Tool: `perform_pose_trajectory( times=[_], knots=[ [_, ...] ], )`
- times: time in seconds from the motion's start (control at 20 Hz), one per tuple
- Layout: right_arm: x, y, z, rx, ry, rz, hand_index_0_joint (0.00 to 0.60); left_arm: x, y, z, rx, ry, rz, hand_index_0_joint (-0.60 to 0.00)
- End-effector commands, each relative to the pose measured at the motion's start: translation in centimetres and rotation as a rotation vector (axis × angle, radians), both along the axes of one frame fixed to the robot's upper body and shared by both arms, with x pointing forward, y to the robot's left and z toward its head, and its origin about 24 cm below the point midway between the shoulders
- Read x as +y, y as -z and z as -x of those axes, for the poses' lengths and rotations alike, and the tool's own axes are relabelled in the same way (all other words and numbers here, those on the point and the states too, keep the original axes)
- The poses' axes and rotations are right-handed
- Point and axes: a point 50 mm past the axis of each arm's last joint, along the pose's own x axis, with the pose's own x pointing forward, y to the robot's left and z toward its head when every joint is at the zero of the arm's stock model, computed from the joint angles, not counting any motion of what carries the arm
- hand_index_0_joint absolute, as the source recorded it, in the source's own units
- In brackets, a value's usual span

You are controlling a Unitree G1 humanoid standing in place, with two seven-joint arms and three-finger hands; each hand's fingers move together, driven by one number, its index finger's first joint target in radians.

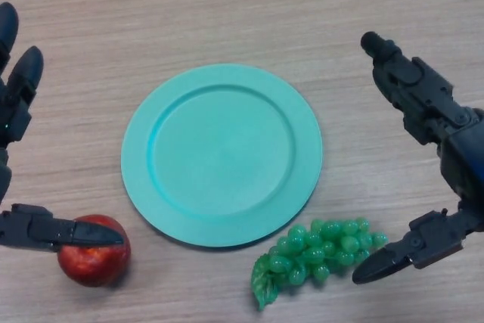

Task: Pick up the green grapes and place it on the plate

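Note:
A bunch of green grapes [318, 253] lies on the wooden table just below the lower right rim of a round turquoise plate [221, 153]. The plate is bare. My right hand [442, 149] is open at the right; its fingers stretch up beside the plate and its thumb tip [378, 266] sits just right of the grapes, close to them. My left hand [15, 104] is open at the left edge, with its thumb [53, 231] reaching over a red apple.
A red apple [94, 251] sits at the lower left, below the plate's left rim and under my left thumb. The wooden table [242, 13] stretches away beyond the plate.

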Motion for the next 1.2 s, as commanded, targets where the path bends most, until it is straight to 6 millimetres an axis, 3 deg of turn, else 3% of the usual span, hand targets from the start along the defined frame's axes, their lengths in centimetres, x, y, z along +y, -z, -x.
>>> perform_pose_trajectory(
  times=[0.05,0.65,0.7,0.75,0.9,0.95,1.2],
  knots=[
    [0.4,-1.1,0.5,-0.202,-0.022,0.051,0.000,0.7,-2.7,1.3,-0.231,-0.018,-0.128,0.000],
    [1.9,8.4,-1.9,-0.091,-0.074,0.193,0.000,1.8,-2.6,1.4,-0.264,-0.084,-0.122,0.000],
    [1.9,8.5,-1.9,-0.087,-0.075,0.191,0.050,1.8,-2.6,1.4,-0.265,-0.085,-0.122,0.000],
    [1.9,8.7,-1.9,-0.077,-0.079,0.186,0.200,1.8,-2.6,1.4,-0.265,-0.087,-0.121,0.000],
    [1.7,10.1,-2.2,-0.029,-0.067,0.187,0.550,1.9,-2.4,1.5,-0.264,-0.100,-0.118,0.000],
    [1.9,11.0,-2.4,-0.012,-0.055,0.212,0.600,1.9,-2.4,1.5,-0.260,-0.104,-0.117,0.000],
    [2.4,11.5,-2.6,-0.004,-0.103,0.340,0.600,1.9,-2.2,1.7,-0.263,-0.105,-0.114,0.000]
  ],
)
